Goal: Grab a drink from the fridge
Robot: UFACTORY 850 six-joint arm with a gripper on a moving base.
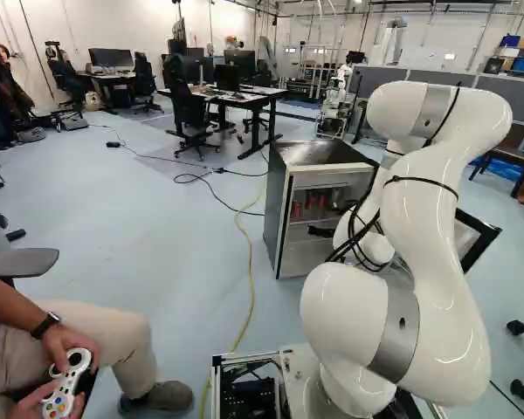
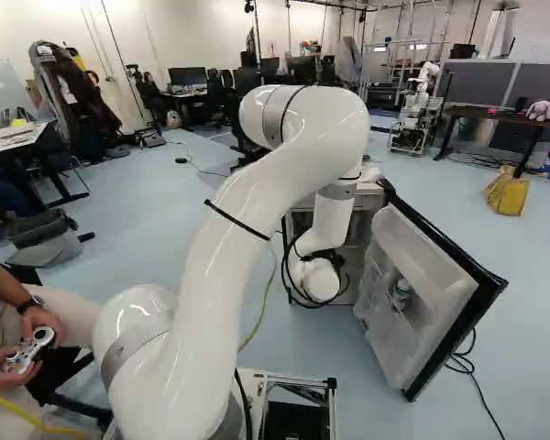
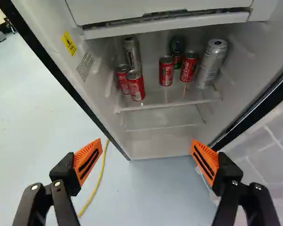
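I count seven drink cans in the fridge (image 1: 319, 153), all ahead of my gripper (image 1: 321, 231): four small red ones (image 3: 166, 71), one dark green one (image 3: 177, 51) and two tall silver ones (image 3: 211, 64). Two red and one silver sit in one cluster; two red, the green and the other silver make the second. My two fingers stand wide apart with nothing clamped, their orange pads (image 3: 88, 161) short of the cans. The fridge is right of centre in the left base view, its one door (image 2: 440, 293) swung open at the right of the right base view, one container (image 2: 401, 294) on the door's rack. One yellow cable (image 1: 249, 292) runs along the floor beside the fridge. I see another robot (image 2: 416, 117) at the upper right of the right base view.
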